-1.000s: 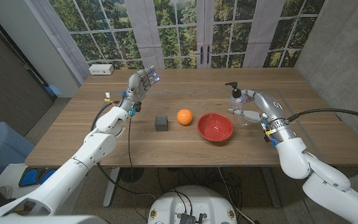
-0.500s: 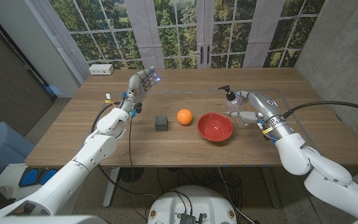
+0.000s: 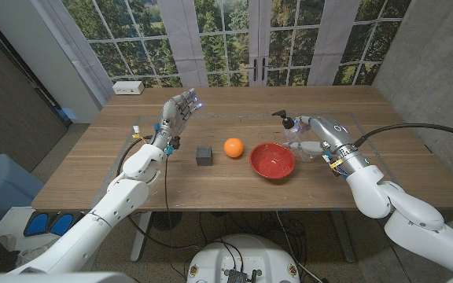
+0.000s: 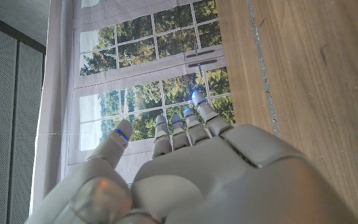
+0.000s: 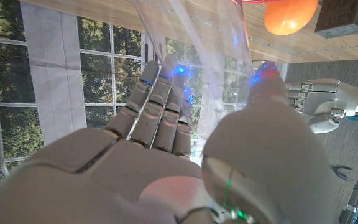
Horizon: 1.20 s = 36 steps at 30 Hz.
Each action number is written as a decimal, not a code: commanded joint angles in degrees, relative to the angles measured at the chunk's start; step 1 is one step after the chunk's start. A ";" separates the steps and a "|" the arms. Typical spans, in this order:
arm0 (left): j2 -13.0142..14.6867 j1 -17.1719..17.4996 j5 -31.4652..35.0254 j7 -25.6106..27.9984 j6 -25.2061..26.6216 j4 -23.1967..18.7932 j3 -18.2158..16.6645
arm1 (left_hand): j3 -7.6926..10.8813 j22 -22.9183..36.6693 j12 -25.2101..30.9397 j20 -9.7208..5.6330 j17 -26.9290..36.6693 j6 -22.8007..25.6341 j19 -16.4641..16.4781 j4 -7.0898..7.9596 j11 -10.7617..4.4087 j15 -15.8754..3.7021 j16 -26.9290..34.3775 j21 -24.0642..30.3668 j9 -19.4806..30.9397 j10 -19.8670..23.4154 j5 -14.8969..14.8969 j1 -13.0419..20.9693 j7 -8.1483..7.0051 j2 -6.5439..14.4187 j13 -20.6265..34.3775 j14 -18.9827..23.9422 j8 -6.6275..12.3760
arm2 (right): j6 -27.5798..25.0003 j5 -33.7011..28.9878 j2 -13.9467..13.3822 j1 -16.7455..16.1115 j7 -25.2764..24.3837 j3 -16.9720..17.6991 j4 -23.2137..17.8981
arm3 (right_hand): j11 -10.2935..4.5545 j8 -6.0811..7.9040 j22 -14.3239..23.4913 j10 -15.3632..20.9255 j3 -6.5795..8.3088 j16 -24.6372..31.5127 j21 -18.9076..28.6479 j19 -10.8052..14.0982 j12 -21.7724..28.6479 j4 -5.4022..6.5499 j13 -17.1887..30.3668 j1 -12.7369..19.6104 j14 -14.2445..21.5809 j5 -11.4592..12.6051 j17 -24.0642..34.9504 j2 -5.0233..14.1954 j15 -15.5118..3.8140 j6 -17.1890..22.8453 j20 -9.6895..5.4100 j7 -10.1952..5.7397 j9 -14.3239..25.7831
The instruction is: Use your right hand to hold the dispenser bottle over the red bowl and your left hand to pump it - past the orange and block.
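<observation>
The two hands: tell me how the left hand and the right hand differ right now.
The right hand grips the dispenser bottle; the left hand holds nothing, its fingers spread. The right hand is beside the red bowl, while the left hand is raised on the far side of the block and orange, away from the bottle. Both are above the table.

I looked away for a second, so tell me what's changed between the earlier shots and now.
The right hand, gripping the dispenser bottle, carried it left toward the red bowl. The left hand stayed raised and open; orange and block unmoved.
</observation>
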 commanded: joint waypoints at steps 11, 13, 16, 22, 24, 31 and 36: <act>0.58 8.60 1.37 3.97 -3.49 -5.87 -1.99 | -0.39 0.06 -0.23 -0.13 0.21 0.03 -0.85 -0.54 0.00 -0.35 -0.31 -0.90 0.15 -0.82 -0.07 -0.41 -0.29 3.36 0.25 -1.32 -0.20 | -3.99 -3.55 -2.07 1.80 0.81 -3.13 -0.54 | -8.64 -0.53 0.05 8.95 -0.49 -0.42 0.37 -0.60 -0.69 0.12 0.41 12.41 -0.19 0.42 0.34 12.05 -6.78 21.16 -8.50 -15.05 0.24; 0.72 9.33 1.94 4.34 -3.80 -6.30 -2.05 | -0.41 0.07 -0.23 -0.11 0.21 -0.01 -0.86 -0.56 0.04 -0.32 -0.31 -0.95 0.14 -0.86 -0.07 -0.40 -0.34 3.37 0.24 -1.38 -0.21 | -3.72 -3.19 -2.29 1.67 0.75 -3.09 -0.54 | -8.64 -0.61 0.04 8.94 -0.55 -0.51 0.39 -0.64 -0.80 0.15 0.41 12.46 -0.26 0.46 0.33 12.10 -6.81 21.13 -8.49 -15.04 0.26; 1.02 10.47 2.84 5.20 -4.16 -7.35 -2.40 | -0.46 0.07 -0.23 -0.14 0.21 -0.02 -0.93 -0.61 0.00 -0.34 -0.31 -1.04 0.14 -0.93 -0.07 -0.38 -0.37 3.39 0.24 -1.46 -0.21 | -3.61 -2.70 -2.43 1.70 0.93 -3.23 -0.59 | -8.64 -0.66 0.03 9.02 -0.64 -0.56 0.44 -0.67 -0.85 0.17 0.51 12.54 -0.27 0.51 0.35 12.15 -6.82 21.18 -8.46 -15.05 0.29; 0.83 11.16 4.56 6.13 -5.12 -8.20 -2.52 | -0.57 0.07 -0.25 -0.17 0.18 -0.05 -1.08 -0.77 0.00 -0.29 -0.31 -1.24 0.14 -1.07 -0.08 -0.30 -0.42 3.41 0.24 -1.64 -0.21 | -4.80 -4.93 -2.99 1.81 0.57 -3.97 -1.20 | -8.66 -0.76 0.02 9.06 -0.81 -0.63 0.50 -0.75 -1.04 0.23 0.56 12.63 -0.28 0.56 0.40 12.21 -6.81 21.28 -8.46 -15.05 0.32; 1.56 11.21 6.86 7.56 -4.29 -9.07 -2.53 | -0.60 0.07 -0.26 -0.15 0.17 -0.13 -1.12 -0.82 -0.09 -0.32 -0.32 -1.29 0.14 -1.13 -0.08 -0.26 -0.48 3.42 0.24 -1.70 -0.24 | -2.98 -1.74 -2.88 1.19 0.21 -2.61 -0.97 | -8.65 -0.78 0.02 9.11 -0.85 -0.57 0.52 -0.75 -1.05 0.20 0.60 12.69 -0.21 0.57 0.47 12.19 -6.86 21.28 -8.45 -15.05 0.32; 1.34 10.73 10.78 9.33 -4.20 -9.86 -1.74 | -0.93 0.07 -0.37 -0.14 0.13 -0.50 -1.55 -1.22 -0.04 -0.28 -0.40 -1.72 0.13 -1.67 -0.13 -0.09 -0.77 3.36 0.23 -2.29 -0.34 | -2.93 -2.38 -2.75 0.69 -1.44 -3.13 -0.11 | -8.67 -0.90 0.02 9.20 -1.06 -0.67 0.63 -0.81 -1.26 0.30 0.69 12.79 -0.21 0.62 0.52 12.27 -6.89 21.38 -8.44 -15.04 0.38; 1.09 10.34 12.82 10.24 -3.98 -10.55 -1.19 | -1.17 0.08 -0.34 -0.20 0.07 -0.66 -1.57 -1.55 -0.23 -0.33 -0.37 -1.90 0.12 -1.79 -0.17 0.03 -0.83 3.21 0.23 -2.40 -0.36 | -3.17 -4.34 -3.16 0.97 -2.44 -3.62 0.30 | -8.69 -0.99 0.01 9.40 -1.15 -0.74 0.68 -0.88 -1.33 0.30 0.77 12.95 -0.21 0.67 0.55 12.33 -6.88 21.38 -8.43 -15.02 0.42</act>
